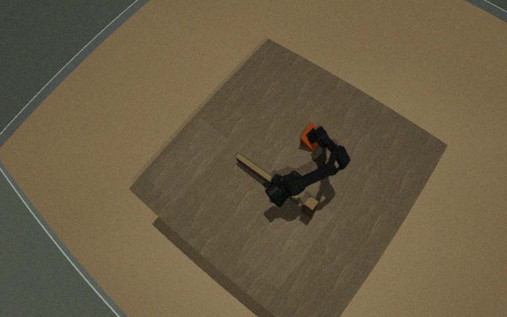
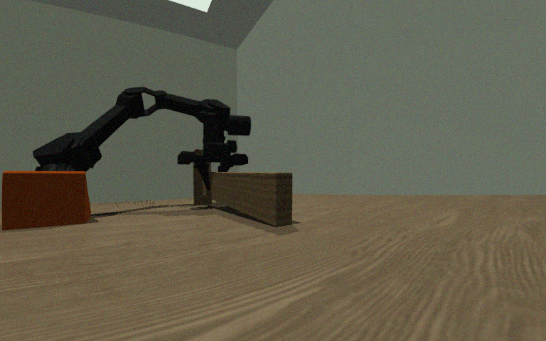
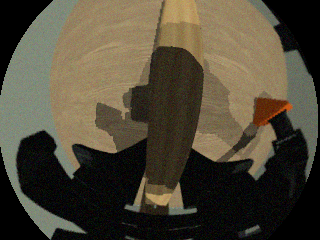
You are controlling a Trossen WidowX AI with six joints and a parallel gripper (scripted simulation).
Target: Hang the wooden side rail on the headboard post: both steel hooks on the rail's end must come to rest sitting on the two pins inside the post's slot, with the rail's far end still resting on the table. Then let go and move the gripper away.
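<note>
The wooden side rail (image 1: 254,167) (image 2: 249,192) (image 3: 175,100) stands on edge, roughly level. Its far end is at or barely above the table; contact is unclear. My gripper (image 2: 214,181) (image 3: 163,139) points down and is shut on the rail, toward its hook end. The headboard post (image 1: 310,203) (image 2: 197,189) stands upright just beyond that end. In the top view a small grey bit, likely a hook (image 1: 300,201), shows between rail end and post, a short gap apart. The slot, the pins and how the hooks sit are hidden.
The orange block (image 1: 307,137) (image 2: 44,201) (image 3: 269,111) stands by the arm's base. The arm (image 1: 317,176) (image 2: 180,104) arches from there over to the rail. The dark wood-grain table top (image 1: 239,111) (image 2: 322,281) lies beneath everything.
</note>
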